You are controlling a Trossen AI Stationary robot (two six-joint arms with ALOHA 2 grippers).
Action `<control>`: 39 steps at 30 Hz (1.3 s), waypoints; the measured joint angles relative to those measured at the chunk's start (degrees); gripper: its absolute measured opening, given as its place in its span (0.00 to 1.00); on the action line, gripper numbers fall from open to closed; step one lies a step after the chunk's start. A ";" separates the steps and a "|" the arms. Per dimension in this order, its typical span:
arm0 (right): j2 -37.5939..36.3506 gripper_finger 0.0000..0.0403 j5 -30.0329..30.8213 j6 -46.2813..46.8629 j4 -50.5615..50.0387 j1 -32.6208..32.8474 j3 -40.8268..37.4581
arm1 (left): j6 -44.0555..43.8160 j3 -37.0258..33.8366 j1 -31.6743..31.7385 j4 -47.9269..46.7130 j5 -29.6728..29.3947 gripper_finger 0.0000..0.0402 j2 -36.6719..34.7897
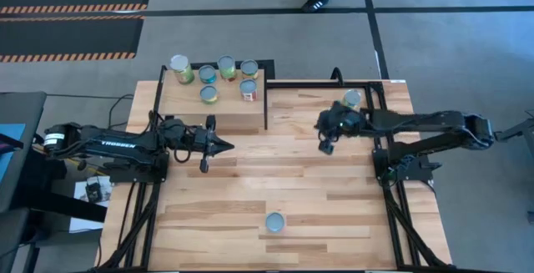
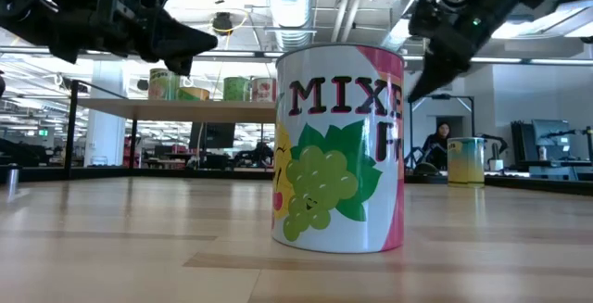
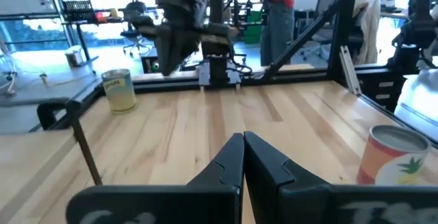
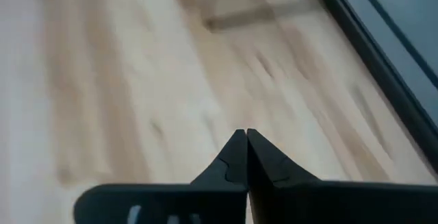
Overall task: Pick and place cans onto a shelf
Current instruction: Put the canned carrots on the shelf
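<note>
Several cans stand upright on the pale plywood shelf at the table's far left; they also show in the low view. One can with a fruit label stands on the table near the front edge. A yellow-labelled can stands at the far right and shows in the left wrist view. My left gripper is shut and empty just in front of the shelf. My right gripper is shut and empty above the table, near the yellow-labelled can.
A dark frame rail runs along the shelf's right side and along the table's far edge. Bare planks lie between the two grippers. A person's shoe shows on the floor beyond the table.
</note>
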 joint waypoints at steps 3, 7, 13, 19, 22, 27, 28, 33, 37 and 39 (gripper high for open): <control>-1.85 0.06 2.53 2.31 -9.42 -3.83 1.44 | 0.03 -0.46 0.14 0.14 -0.08 0.00 -0.08; -2.31 0.15 4.60 4.52 -17.44 -9.73 2.59 | 0.26 -0.49 0.14 0.12 -0.04 0.00 -0.06; -0.32 0.31 6.47 4.75 -18.89 -18.72 2.90 | 1.00 -0.49 0.17 0.01 -0.43 0.00 -0.06; 2.25 0.46 9.49 4.31 -18.43 -26.63 2.90 | 0.64 -0.49 0.19 -0.52 -0.81 0.00 -0.06; 3.76 0.48 9.59 4.29 -18.06 -29.64 2.90 | 0.63 -0.49 0.16 -1.37 -0.84 0.00 -0.05; 6.98 0.46 9.61 3.82 -15.27 -32.79 2.90 | 0.68 -0.49 0.17 -1.31 -1.72 0.00 -0.04; 7.77 0.44 9.61 3.69 -14.66 -33.22 2.90 | 0.68 -0.49 0.16 -1.33 -1.73 0.00 -0.04; 11.32 0.36 10.45 2.91 -13.50 -35.02 3.19 | 0.44 -0.49 0.14 -1.33 -1.75 0.00 -0.04; 12.90 0.25 10.62 1.20 -13.67 -35.17 3.38 | 0.42 -0.49 0.14 -1.33 -1.77 0.00 -0.04; 12.77 0.18 9.77 0.31 -13.83 -34.86 3.59 | 0.27 -0.49 0.14 -1.33 -1.79 0.00 -0.04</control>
